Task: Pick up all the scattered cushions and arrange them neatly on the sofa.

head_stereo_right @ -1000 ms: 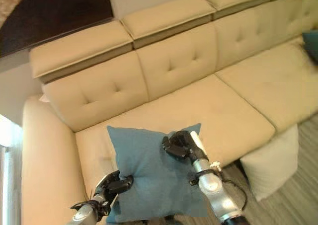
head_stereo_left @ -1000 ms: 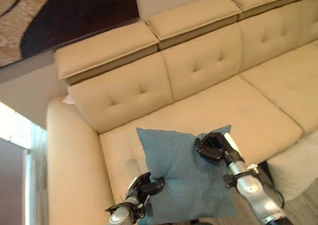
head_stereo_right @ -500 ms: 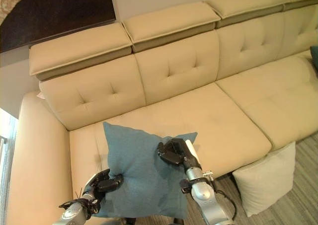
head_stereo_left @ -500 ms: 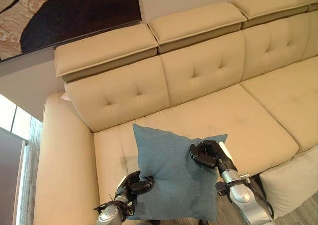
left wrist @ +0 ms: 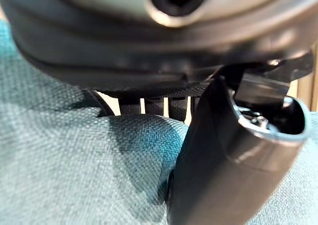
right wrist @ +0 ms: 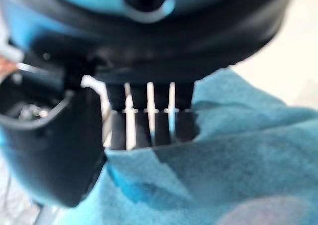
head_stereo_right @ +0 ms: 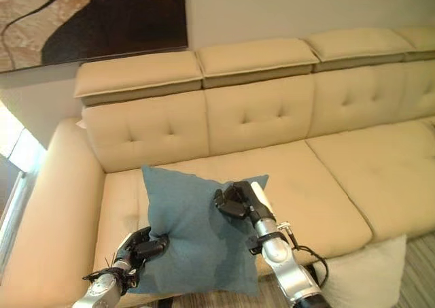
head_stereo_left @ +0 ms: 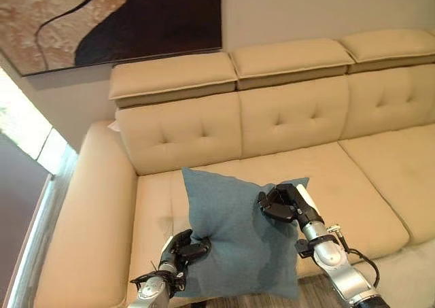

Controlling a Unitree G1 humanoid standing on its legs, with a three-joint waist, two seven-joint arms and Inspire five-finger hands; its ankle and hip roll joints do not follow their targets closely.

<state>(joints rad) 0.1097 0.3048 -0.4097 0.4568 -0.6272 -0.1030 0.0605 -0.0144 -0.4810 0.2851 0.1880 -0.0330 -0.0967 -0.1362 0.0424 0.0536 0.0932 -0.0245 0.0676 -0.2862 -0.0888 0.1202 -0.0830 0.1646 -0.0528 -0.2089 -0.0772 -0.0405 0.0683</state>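
Note:
A blue square cushion [head_stereo_left: 238, 236] hangs upright in front of the cream sofa [head_stereo_left: 299, 117], over the front edge of its left seat. My left hand [head_stereo_left: 182, 248] is shut on the cushion's lower left edge, its thumb [left wrist: 233, 155] pressed into the cloth [left wrist: 74, 175]. Near the cushion's upper right corner my right hand [head_stereo_left: 284, 203] is shut on the fabric [right wrist: 233, 150], with fingers [right wrist: 149, 123] curled over the edge. A white cushion [head_stereo_right: 370, 270] leans against the sofa's base at the lower right.
A tufted backrest with padded headrests [head_stereo_left: 173, 73] runs along the sofa, and a wide armrest [head_stereo_left: 92, 213] closes its left end. A dark and tan painting [head_stereo_left: 115, 15] hangs on the wall behind. Bright light falls on the floor at far left.
The camera has tilted up, so more wall and painting show. Both hands keep their hold on the blue cushion, which stays at about the same place over the seat's front edge.

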